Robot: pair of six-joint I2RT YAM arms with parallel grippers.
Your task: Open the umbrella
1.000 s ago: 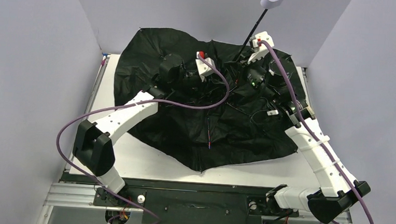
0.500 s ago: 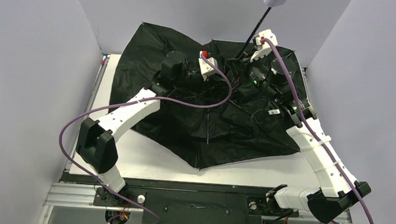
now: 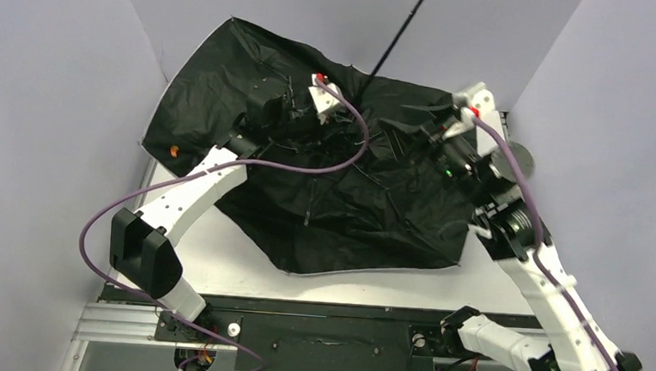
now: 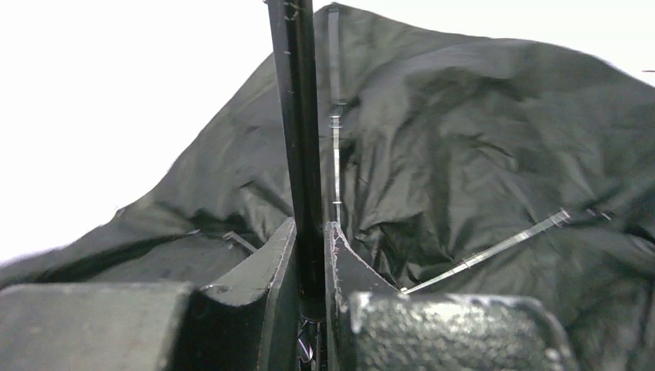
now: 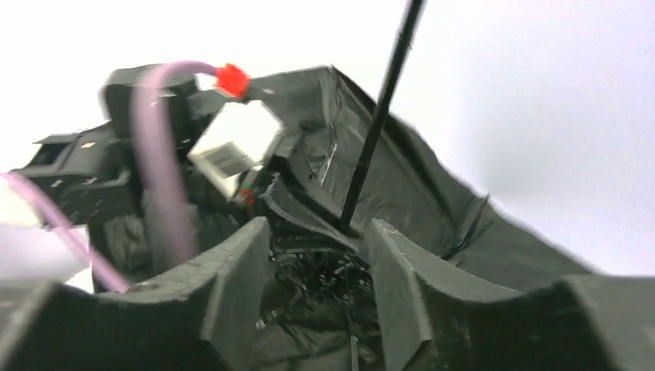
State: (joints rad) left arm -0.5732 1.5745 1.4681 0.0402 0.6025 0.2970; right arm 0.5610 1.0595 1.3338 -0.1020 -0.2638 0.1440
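Observation:
The umbrella lies upside down on the table, its canopy (image 3: 349, 204) spread wide with the black inner side and thin metal ribs (image 4: 494, 249) facing up. The thin black shaft (image 3: 398, 31) rises from the hub and leaves the top of the view; the handle is out of view. My left gripper (image 3: 351, 109) is shut on the shaft (image 4: 297, 116) near the hub, jaws pressed to both sides (image 4: 313, 232). My right gripper (image 3: 393, 114) is open and empty, to the right of the hub, its fingers apart (image 5: 317, 224) and pointing at the shaft (image 5: 382, 100).
The canopy covers most of the white table (image 3: 217, 248) and leans on the back and left walls. A small orange item (image 3: 173, 150) sits at the canopy's left edge. A grey round part of my right arm is by the right wall. The left arm's purple cable (image 3: 343, 156) loops over the canopy.
The canopy has spread wider and shifted left and back. My left gripper has moved left with the shaft; the handle has left the top of the view. My right gripper has drawn away to the right.

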